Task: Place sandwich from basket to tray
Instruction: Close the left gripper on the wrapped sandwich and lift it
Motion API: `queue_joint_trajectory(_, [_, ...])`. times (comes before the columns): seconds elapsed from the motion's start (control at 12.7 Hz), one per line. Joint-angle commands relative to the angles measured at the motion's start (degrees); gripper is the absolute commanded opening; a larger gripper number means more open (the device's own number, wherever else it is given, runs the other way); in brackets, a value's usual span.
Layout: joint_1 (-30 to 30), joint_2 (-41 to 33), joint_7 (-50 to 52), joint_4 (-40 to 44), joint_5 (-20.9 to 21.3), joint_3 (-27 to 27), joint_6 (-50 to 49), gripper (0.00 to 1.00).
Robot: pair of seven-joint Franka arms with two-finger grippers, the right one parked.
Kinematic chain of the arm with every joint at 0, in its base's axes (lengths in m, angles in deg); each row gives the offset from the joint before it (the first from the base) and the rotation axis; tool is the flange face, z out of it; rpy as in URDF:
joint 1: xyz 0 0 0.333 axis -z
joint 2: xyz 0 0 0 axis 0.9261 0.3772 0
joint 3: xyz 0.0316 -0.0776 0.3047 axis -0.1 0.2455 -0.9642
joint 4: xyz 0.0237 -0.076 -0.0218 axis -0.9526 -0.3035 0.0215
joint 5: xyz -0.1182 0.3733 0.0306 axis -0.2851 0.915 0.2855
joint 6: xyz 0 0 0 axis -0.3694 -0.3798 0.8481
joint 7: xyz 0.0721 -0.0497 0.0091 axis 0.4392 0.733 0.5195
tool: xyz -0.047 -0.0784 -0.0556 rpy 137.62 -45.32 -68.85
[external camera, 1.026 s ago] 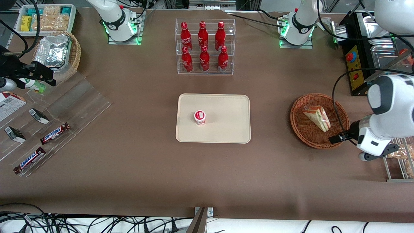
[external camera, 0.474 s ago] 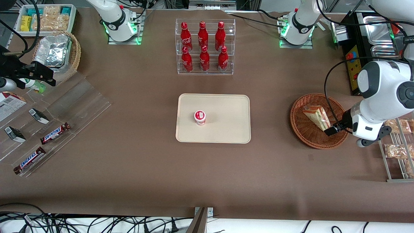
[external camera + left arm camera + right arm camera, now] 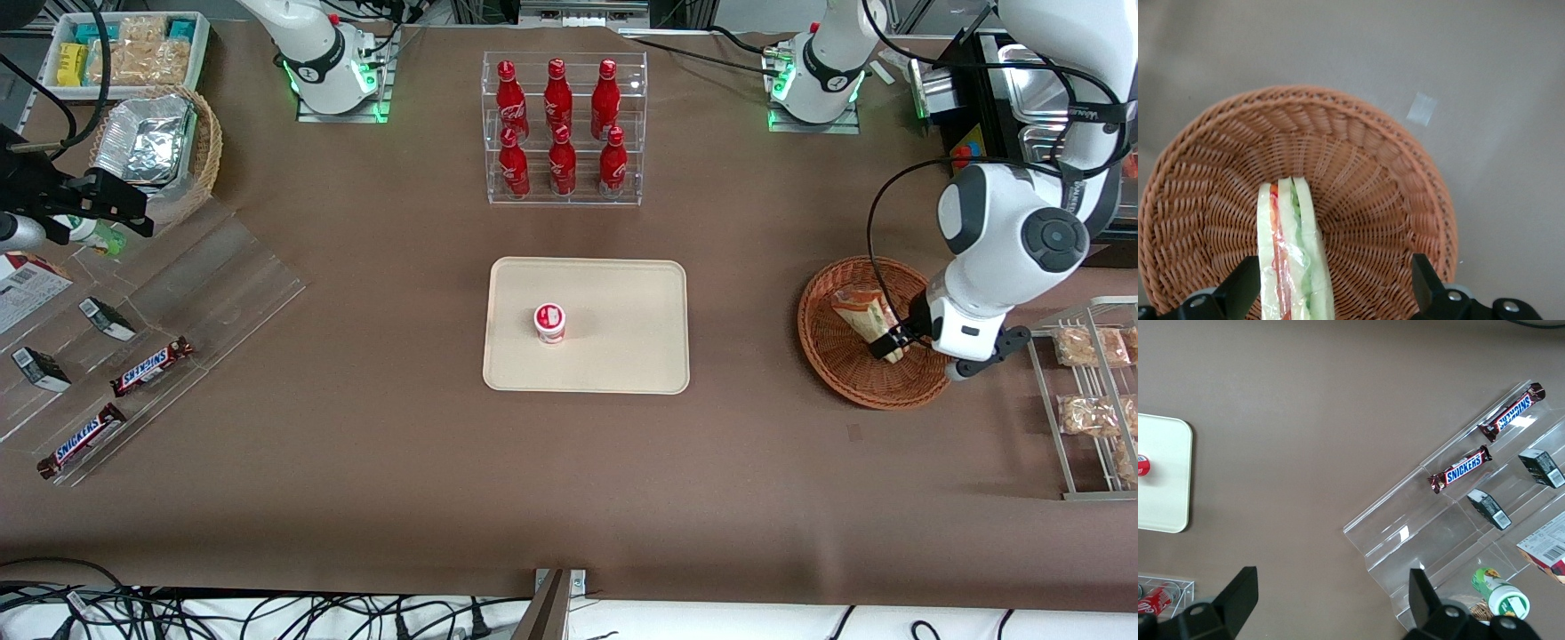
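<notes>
While the sandwich stands on edge inside the basket at the right of the front view, the gripper hangs over it with its fingers spread wide, one just beside the wrap, grasping nothing, and the tray sits mid-frame.

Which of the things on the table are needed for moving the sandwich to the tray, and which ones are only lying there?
Needed:
- sandwich, lying in the basket
- tray, nearer the table's middle
- gripper, over the basket, jaws open, one on each side of the sandwich

Only lying there:
- small red-and-white cup on the tray
- rack of red bottles
- Snickers bars
- foil packs
</notes>
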Motion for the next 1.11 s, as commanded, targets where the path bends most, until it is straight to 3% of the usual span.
queue_joint_trajectory(0.0, [0.0,-2.9,3.7,-3.9,3.1,0.2,1.0,1.00])
queue_joint_trajectory(0.32, [0.7,-2.8,15.0,-5.6,12.9,0.7,1.1,1.00])
queue_joint_trajectory(0.87, [0.9,-2.3,20.5,-6.7,13.5,1.9,1.2,1.00])
queue_joint_trajectory(1.03, [0.7,-2.2,21.6,-7.3,17.0,1.9,1.0,1.00])
